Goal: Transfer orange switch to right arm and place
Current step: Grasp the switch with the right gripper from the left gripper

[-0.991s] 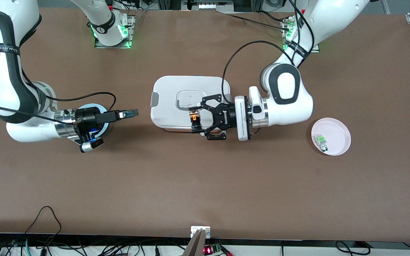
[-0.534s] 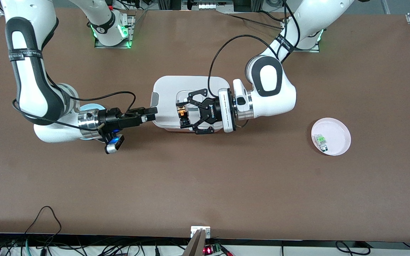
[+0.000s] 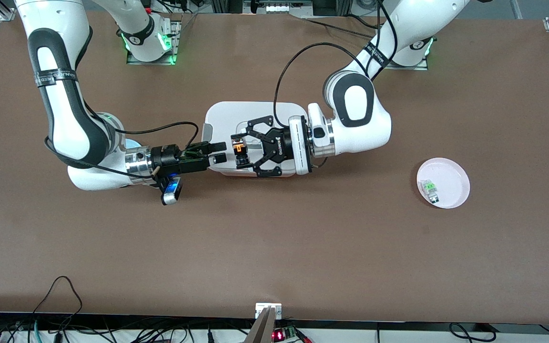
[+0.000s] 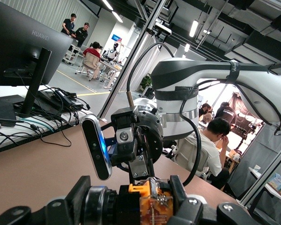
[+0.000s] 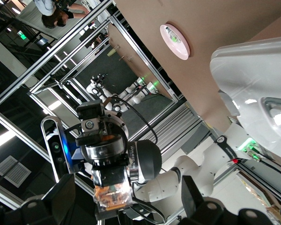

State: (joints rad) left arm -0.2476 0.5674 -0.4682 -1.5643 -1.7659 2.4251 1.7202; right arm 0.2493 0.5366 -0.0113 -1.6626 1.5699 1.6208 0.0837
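Observation:
The orange switch (image 3: 238, 148), a stubby black part with an amber body, hangs over the white lidded box (image 3: 255, 114). My left gripper (image 3: 239, 153) is shut on it. In the left wrist view the switch (image 4: 152, 206) sits clamped between the left gripper's (image 4: 140, 211) pads. My right gripper (image 3: 220, 153) is level with the switch at the box's edge, open, its tips just short of it. In the right wrist view the switch (image 5: 111, 196) lies in line with the wide gap of the right gripper (image 5: 129, 199), and nothing touches its fingers (image 5: 61, 197).
A pink plate (image 3: 455, 178) toward the left arm's end of the table holds a small clear-and-green component (image 3: 430, 189). A pale blue dish (image 3: 129, 143) shows partly under the right arm. Cables and a bracket (image 3: 268, 309) line the table's front edge.
Both arms have closed in on each other. The left gripper carried the switch toward the right arm's end, and the open right gripper advanced up to it.

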